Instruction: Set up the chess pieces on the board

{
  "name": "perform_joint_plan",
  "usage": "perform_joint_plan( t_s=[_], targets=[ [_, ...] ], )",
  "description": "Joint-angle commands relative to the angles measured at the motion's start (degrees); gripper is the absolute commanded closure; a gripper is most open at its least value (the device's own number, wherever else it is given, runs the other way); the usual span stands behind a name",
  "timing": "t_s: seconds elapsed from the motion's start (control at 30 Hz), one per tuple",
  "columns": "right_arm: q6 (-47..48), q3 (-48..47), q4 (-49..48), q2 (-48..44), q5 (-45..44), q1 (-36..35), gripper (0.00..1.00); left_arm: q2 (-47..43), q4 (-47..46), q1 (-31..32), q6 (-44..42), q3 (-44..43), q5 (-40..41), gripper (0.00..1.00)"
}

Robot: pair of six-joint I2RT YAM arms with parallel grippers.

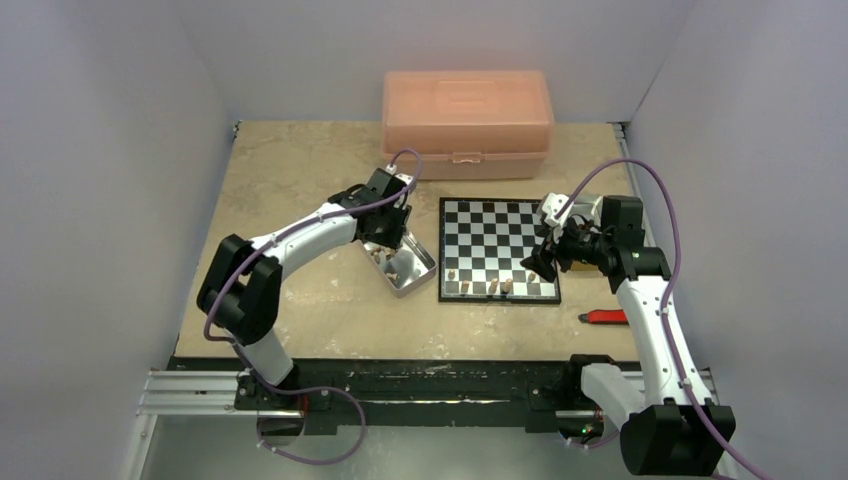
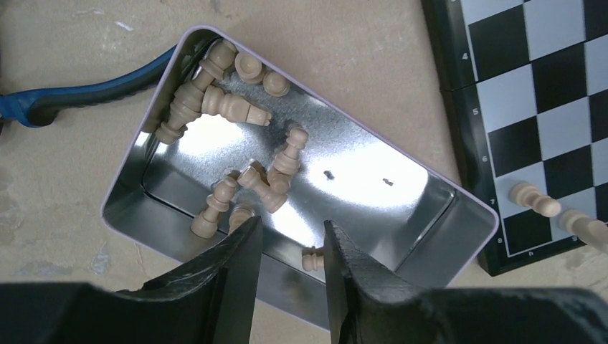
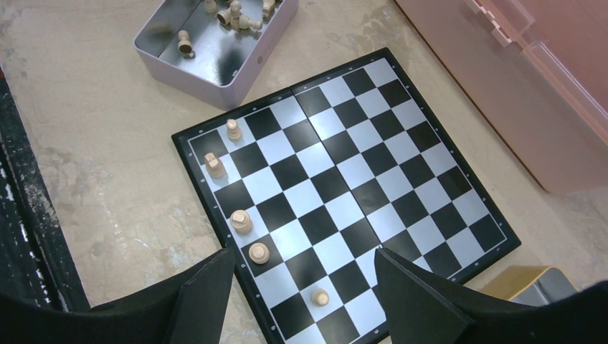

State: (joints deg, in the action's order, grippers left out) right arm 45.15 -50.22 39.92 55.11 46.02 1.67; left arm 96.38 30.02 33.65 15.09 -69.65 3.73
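The board (image 1: pixel 498 247) lies at mid-table, and several tan chess pieces (image 3: pixel 241 221) stand along its near edge. More tan pieces (image 2: pixel 276 168) lie loose in the shiny metal tin (image 1: pixel 421 270) left of it. My left gripper (image 2: pixel 290 233) hangs low over the tin's far part. Its jaws are apart, and nothing lies between them. My right gripper (image 3: pixel 302 254) hovers open above the board's near right part (image 3: pixel 344 172), holding nothing.
A large pink plastic box (image 1: pixel 466 122) stands behind the board. A red-handled tool (image 1: pixel 605 317) lies near the right arm. A blue and black handle (image 2: pixel 72 97) lies beside the tin. A gold-coloured object (image 3: pixel 527 283) sits off the board's corner.
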Motion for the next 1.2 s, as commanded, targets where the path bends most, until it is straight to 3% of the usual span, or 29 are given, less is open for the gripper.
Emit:
perform_joint_plan(
  t_s=[0.0,0.8,1.17],
  targets=[
    [0.94,0.12,0.93,0.07,0.48,0.26,0.24,2.68,-0.49,-1.21,-1.72,-2.69,0.14,0.65],
    [1.17,0.12,0.99,0.33,0.43,0.26,0.24,11.85,2.10,-2.44,-2.35,-7.13,-0.04,0.77],
    [1.34,0.12,1.12,0.30,0.43,0.26,0.24,8.48,2.50,-2.45,-2.25,-5.84,0.07,1.00]
  ],
)
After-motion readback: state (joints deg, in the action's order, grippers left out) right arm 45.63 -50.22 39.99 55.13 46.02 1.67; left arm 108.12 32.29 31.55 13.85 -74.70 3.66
